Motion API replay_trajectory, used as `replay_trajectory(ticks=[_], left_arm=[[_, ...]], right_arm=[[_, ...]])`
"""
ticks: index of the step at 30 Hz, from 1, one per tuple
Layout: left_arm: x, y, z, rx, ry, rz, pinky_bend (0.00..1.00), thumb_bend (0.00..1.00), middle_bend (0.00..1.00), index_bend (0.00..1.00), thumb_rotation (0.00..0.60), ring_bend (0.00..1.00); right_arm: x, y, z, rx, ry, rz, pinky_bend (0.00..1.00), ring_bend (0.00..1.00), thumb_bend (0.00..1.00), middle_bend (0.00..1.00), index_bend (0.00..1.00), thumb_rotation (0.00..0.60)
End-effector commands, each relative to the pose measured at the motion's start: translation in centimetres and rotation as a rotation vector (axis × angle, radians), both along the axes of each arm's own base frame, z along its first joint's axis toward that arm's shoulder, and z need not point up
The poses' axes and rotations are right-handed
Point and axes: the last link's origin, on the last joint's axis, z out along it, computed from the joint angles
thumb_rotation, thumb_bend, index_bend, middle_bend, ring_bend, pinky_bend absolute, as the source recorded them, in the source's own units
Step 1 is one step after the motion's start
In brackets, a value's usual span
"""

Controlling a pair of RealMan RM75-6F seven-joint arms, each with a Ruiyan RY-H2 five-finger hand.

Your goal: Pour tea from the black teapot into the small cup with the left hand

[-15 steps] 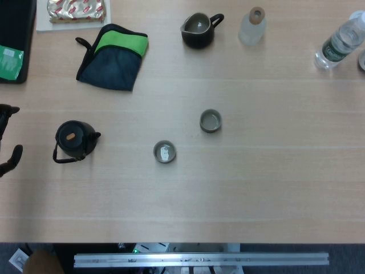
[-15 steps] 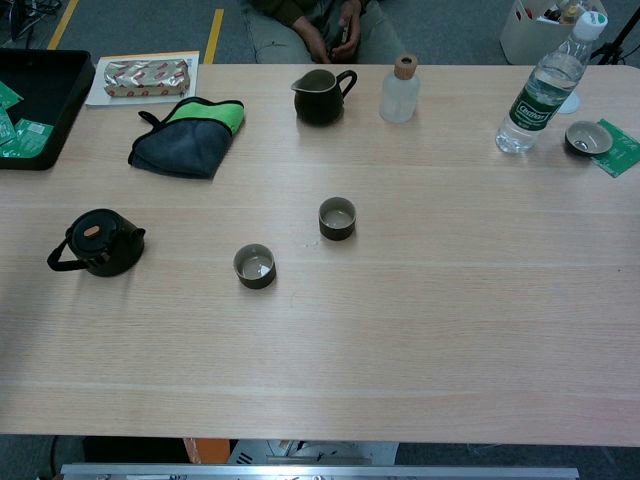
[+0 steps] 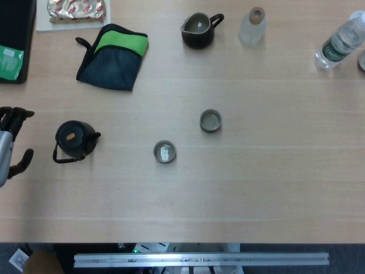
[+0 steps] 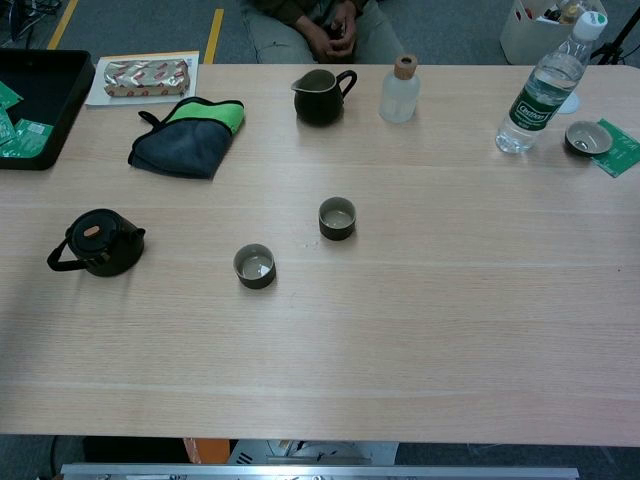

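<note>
The left hand shows only at the left edge of the head view. Its dark fingers are spread apart and hold nothing. The thumb sticks out lower down, toward the pot. The hand is near the black teapot but not touching it. The chest view does not show this hand.

The black teapot sits upright on the table, on the left side. Its short spout points right, toward the middle of the table. Its loop handle hangs down to the lower left. So the pot's long line runs from lower left to upper right.

A small cup stands to the right of the pot, well apart from it. A second cup stands just up and right of that one.

Half a second ago, less of the hand could be seen. Now it has come further in from the edge, closer to the pot. The pot and the cups have not moved.
</note>
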Motion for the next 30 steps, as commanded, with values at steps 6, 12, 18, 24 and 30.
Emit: replay_trajectory(ticks=[6,12,18,24,30], left_arm=[[0.4,-0.2,-1.1,-0.102,0.011,-0.005,0.22,0.3,0.22,0.2,0.6,0.18],[0.9,-0.3,-2.3,-0.196,0.01,0.01,0.22,0.3,0.22,0.2,0.6,0.18],[2.3,0.4,-3.9,-0.263,-0.005,-0.023,0.22,0.3,0.27,0.25,0.6,0.19],[3.5,1.0,-5.9,-0.303,-0.011,-0.05,0.22,0.3,0.35,0.3,0.6,0.26],[3.8,1.5,-7.4,-0.324,0.048,-0.048,0.22,0.3,0.35,0.31,0.6,0.26]], right_arm=[[0.7,-0.6,-0.3,0.002,0.0,0.018,0.32,0.29,0.11,0.36,0.27,0.6],[0.6,-0.7,-0.4,0.006,0.005,0.011,0.32,0.29,0.11,0.36,0.27,0.6],[0.2,-0.6,-0.6,0.015,0.008,-0.008,0.32,0.29,0.11,0.36,0.27,0.6],[-0.3,-0.6,-0.6,0.016,0.008,-0.023,0.32,0.29,0.11,0.36,0.27,0.6],[-0.8,-0.5,-0.5,0.016,0.006,-0.035,0.32,0.29,0.11,0.36,0.27,0.6]])
